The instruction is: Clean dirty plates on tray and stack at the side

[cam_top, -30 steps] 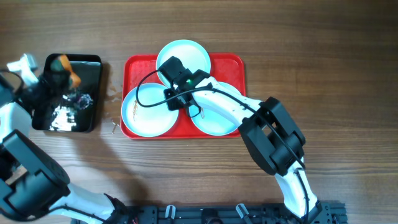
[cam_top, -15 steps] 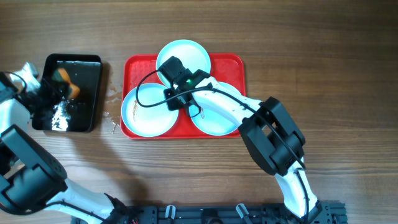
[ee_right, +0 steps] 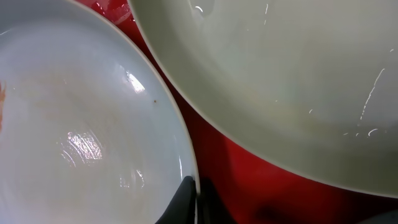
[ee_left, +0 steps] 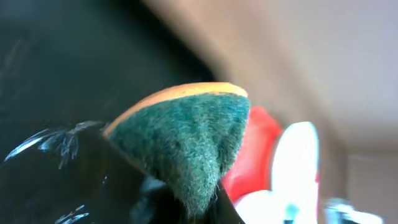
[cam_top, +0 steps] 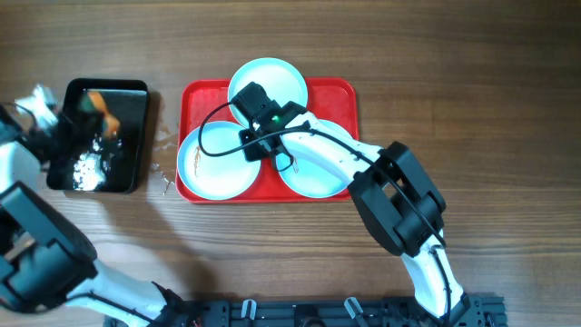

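Observation:
Three pale plates lie on the red tray point(cam_top: 336, 91): one at the back point(cam_top: 281, 80), one front left point(cam_top: 213, 163) with a brown smear, one front right point(cam_top: 318, 173). My right gripper point(cam_top: 257, 148) is shut on the right rim of the front-left plate point(ee_right: 81, 124); its fingertips point(ee_right: 186, 199) pinch that rim, with another plate point(ee_right: 280, 81) close beside. My left gripper point(cam_top: 89, 116) is over the black tray point(cam_top: 136, 100), shut on a green and orange sponge point(cam_top: 102, 116). The sponge point(ee_left: 186, 137) is in the middle of the left wrist view, where the gripper point(ee_left: 205, 211) is mostly hidden.
The black tray holds water with white reflections point(cam_top: 86, 168). Small drops or crumbs point(cam_top: 166, 182) lie on the wooden table between the two trays. The right arm point(cam_top: 399, 200) reaches over the front-right plate.
My left gripper has moved the sponge about inside the black tray, first toward the front, then back a little. The right arm and the plates have not moved.

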Robot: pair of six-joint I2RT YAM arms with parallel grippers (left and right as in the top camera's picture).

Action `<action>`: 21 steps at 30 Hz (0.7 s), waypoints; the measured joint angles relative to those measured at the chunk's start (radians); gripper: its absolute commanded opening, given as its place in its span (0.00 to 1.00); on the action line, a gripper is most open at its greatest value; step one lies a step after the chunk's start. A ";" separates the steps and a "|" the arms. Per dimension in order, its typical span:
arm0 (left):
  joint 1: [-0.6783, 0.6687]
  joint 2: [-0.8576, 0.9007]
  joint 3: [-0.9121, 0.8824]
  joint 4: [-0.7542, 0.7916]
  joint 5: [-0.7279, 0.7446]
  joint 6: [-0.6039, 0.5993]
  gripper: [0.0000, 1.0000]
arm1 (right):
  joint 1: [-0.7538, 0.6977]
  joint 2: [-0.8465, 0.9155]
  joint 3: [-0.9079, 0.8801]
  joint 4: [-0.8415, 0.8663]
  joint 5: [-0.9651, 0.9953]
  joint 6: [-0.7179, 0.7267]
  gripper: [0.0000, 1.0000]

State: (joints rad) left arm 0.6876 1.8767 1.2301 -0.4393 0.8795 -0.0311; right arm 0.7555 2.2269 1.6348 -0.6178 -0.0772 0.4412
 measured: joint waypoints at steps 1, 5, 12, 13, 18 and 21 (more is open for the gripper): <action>0.000 -0.057 0.047 0.025 0.080 0.001 0.04 | 0.000 0.000 0.000 0.000 0.000 0.000 0.04; -0.001 -0.276 0.138 0.024 0.122 0.010 0.04 | 0.000 0.000 0.000 0.000 0.000 0.000 0.05; -0.038 -0.034 0.019 -0.152 -0.321 0.098 0.04 | 0.000 0.000 0.000 0.000 0.000 0.000 0.04; -0.038 -0.046 0.027 -0.149 -0.314 0.099 0.04 | 0.000 0.000 0.000 0.000 0.000 0.000 0.04; -0.038 -0.302 0.193 0.000 -0.169 0.074 0.04 | 0.000 0.000 0.000 0.002 0.000 0.000 0.05; -0.041 -0.373 0.225 -0.073 -0.149 0.082 0.04 | 0.000 0.000 0.000 0.002 0.000 0.000 0.05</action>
State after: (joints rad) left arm 0.6468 1.5040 1.4551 -0.5121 0.7303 0.0513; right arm 0.7559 2.2269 1.6348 -0.6163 -0.0772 0.4412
